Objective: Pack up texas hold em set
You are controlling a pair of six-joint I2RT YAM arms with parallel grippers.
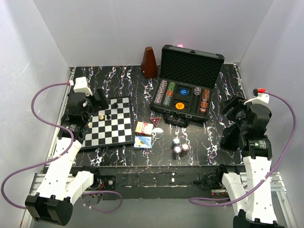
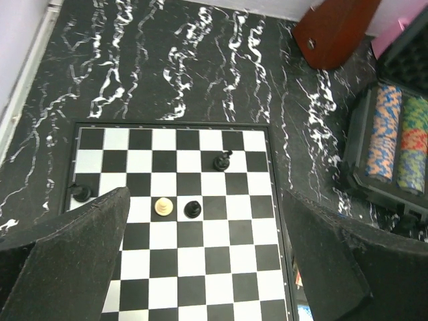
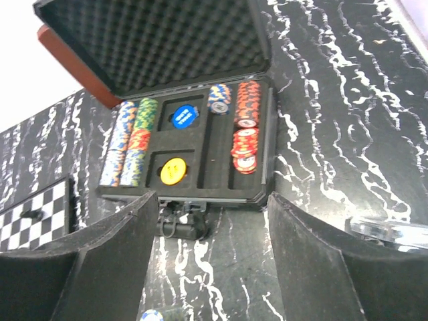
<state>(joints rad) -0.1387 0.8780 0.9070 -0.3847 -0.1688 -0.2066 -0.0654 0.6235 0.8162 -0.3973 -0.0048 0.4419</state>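
The right gripper (image 3: 207,267) stands partly open with nothing in it, above the right side of the tabletop and facing the black case (image 3: 221,194). The case sits against the far edge, right of centre, with its foam-lined lid (image 1: 192,64) raised. The left gripper (image 2: 207,267) is wide open and also empty, over the chessboard (image 1: 110,124) by the left edge. What remains loose lies mid-table toward the near edge: a few short chip stacks (image 1: 180,145), two card boxes (image 1: 144,128) just right of the chessboard, and a pale round button (image 1: 157,132) between them. The chips look dense, hard and smooth-rimmed, so a stack would likely shear or topple if pinched high. It is better taken low, with the fingers squarely across its diameter. The card boxes are probably light, stiff cardboard and should be pinched across the narrow width. The thin button offers little edge and may need sliding. The lid looks rigid and hinged, best pushed down at its free rim.
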